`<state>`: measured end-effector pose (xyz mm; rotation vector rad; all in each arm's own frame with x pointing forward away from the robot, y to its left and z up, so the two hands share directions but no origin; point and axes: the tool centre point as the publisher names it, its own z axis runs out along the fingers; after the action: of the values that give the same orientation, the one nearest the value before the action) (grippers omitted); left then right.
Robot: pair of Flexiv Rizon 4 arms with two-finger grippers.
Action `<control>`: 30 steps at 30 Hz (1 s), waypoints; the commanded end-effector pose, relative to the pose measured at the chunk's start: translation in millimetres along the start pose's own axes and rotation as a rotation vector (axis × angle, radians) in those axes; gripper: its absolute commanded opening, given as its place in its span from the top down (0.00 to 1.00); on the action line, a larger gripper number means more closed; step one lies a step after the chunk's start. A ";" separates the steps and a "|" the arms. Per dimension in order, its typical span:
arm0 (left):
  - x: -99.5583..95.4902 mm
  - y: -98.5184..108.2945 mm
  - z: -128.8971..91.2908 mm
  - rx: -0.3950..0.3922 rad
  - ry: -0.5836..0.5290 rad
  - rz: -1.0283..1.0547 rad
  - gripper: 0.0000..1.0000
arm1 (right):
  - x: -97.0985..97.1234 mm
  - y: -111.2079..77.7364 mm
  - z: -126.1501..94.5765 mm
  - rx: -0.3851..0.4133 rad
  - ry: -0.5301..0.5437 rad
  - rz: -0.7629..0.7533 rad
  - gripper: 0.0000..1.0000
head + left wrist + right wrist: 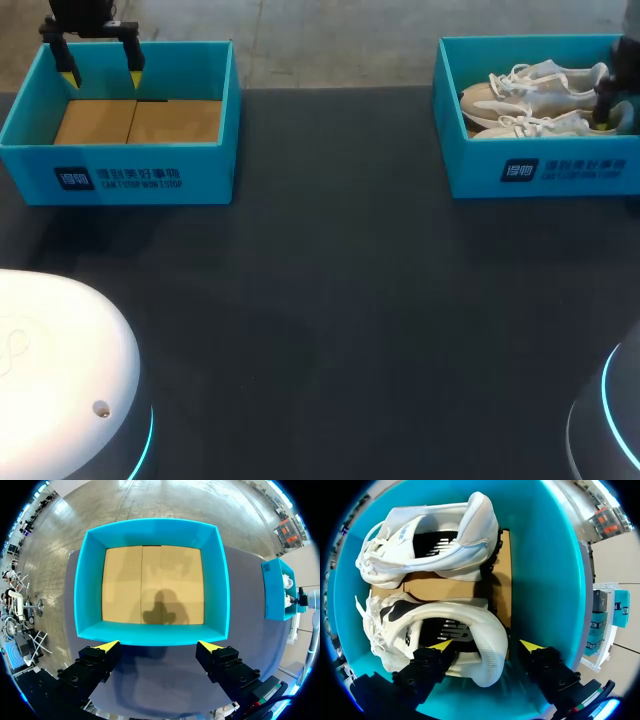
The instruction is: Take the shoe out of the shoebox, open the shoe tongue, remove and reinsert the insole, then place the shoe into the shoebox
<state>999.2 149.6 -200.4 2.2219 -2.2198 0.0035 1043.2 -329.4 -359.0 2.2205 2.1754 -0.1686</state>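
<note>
At two o'clock on the worktop (330, 300) the shoebox (540, 172) walls hem in the right hand (486, 644), spread wide astride the heel of the nearer shoe (540, 125) beside the other shoe (530, 85), while at ten o'clock the left hand (101, 75) hangs wide over a second box (120, 168), broad worktop between.

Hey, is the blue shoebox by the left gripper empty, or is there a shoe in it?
Empty: the left shoebox shows only its bare cardboard floor. Both white shoes lie in the right shoebox.
</note>
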 end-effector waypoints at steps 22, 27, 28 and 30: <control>-0.2 -0.3 -0.1 -0.001 -0.001 0.000 0.00 | 4.3 4.1 22.9 0.053 0.017 -0.003 0.26; -0.2 -0.3 -0.1 -0.001 -0.001 0.000 0.00 | 5.1 4.7 25.9 0.057 0.021 -0.004 0.38; -0.2 -0.3 -0.1 -0.001 -0.001 0.000 0.00 | 5.3 4.4 26.7 0.059 0.024 -0.004 0.42; -0.2 -0.3 -0.1 -0.001 -0.001 0.000 0.00 | 5.2 4.0 28.9 0.065 0.030 -0.004 0.51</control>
<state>999.2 149.6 -200.4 2.2219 -2.2198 0.0035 1040.2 -330.0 -383.1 2.2591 2.2114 -0.2028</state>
